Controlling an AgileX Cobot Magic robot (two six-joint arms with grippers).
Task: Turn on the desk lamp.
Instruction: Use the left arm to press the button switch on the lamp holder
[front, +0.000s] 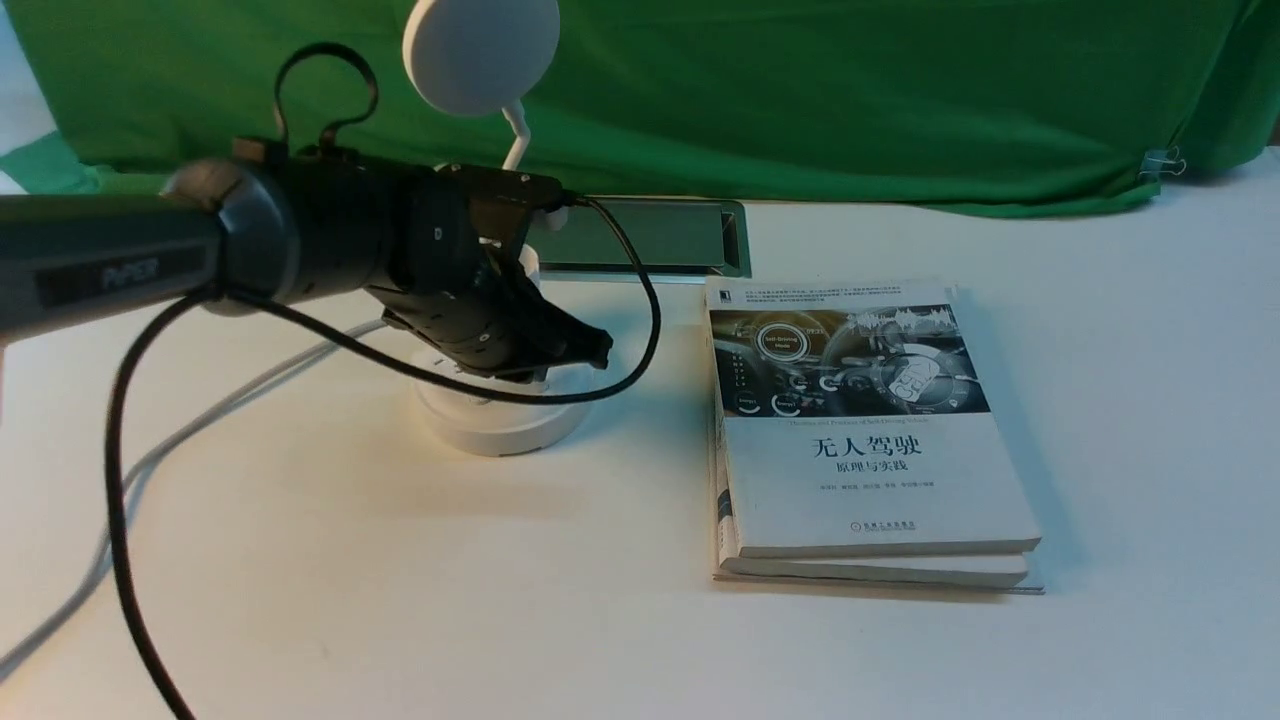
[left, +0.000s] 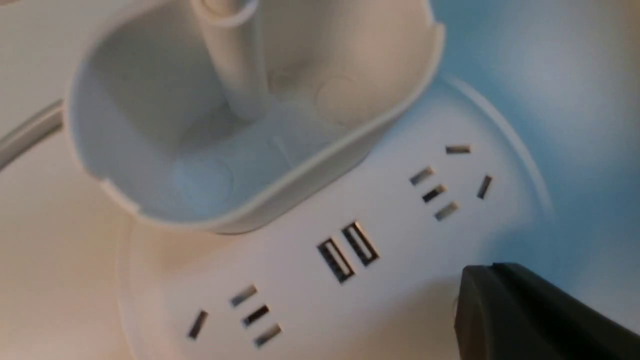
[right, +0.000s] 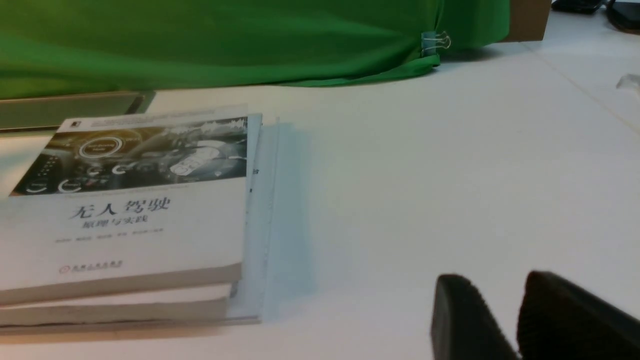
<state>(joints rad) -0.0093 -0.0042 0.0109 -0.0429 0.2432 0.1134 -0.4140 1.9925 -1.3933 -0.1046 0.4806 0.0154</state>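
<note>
The white desk lamp stands left of centre, with its round disc head (front: 480, 55), thin neck (front: 517, 135) and round base (front: 500, 425). My left gripper (front: 598, 348) is shut and empty. It hangs just above the base's right side. In the left wrist view the lamp's cup (left: 150, 150), the base (left: 400, 220) with sockets and two USB ports (left: 347, 250) fill the frame, and the closed left gripper (left: 475, 280) is over the base's edge. No buttons show. My right gripper (right: 492, 287) is well above bare table, its jaws a narrow gap apart, holding nothing.
A stack of books (front: 860, 430) lies right of the lamp and shows in the right wrist view (right: 125, 210). A green cloth (front: 800, 90) hangs behind. A metal hatch (front: 650, 235) sits behind the lamp. The lamp's white cord (front: 200, 420) trails left.
</note>
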